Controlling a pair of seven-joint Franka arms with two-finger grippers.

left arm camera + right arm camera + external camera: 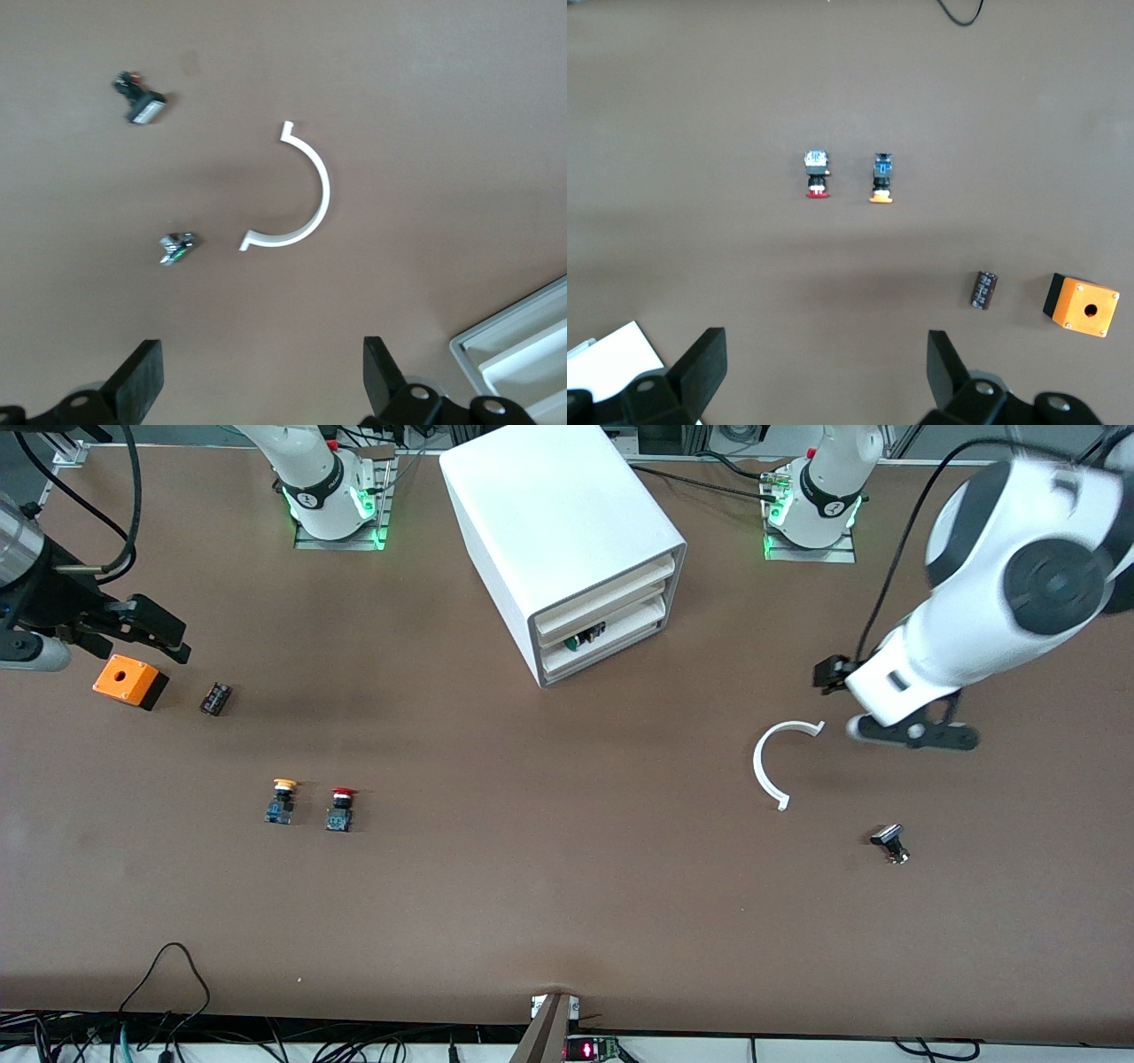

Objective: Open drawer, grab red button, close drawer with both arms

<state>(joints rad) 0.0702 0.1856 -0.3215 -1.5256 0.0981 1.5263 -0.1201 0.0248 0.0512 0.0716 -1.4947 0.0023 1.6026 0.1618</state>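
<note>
The white cabinet [558, 522] stands between the arms' bases, and its middle drawer [633, 615] looks pushed in. The red-capped button [341, 809] stands on the table toward the right arm's end, nearer to the front camera than the cabinet. It also shows in the right wrist view [817, 173]. My right gripper [177, 642] [826, 345] is open and empty above the table beside the orange box. My left gripper [886, 713] [263, 354] is open and empty above the table beside a white C-shaped piece.
A yellow-capped button [283, 801] stands beside the red one. An orange box [129, 680] and a small black part [215, 698] lie under the right gripper. The white C-shaped piece [775, 766] and a black-and-silver part [890, 843] lie near the left gripper. A green-and-black thing [583, 638] shows at the drawers' front.
</note>
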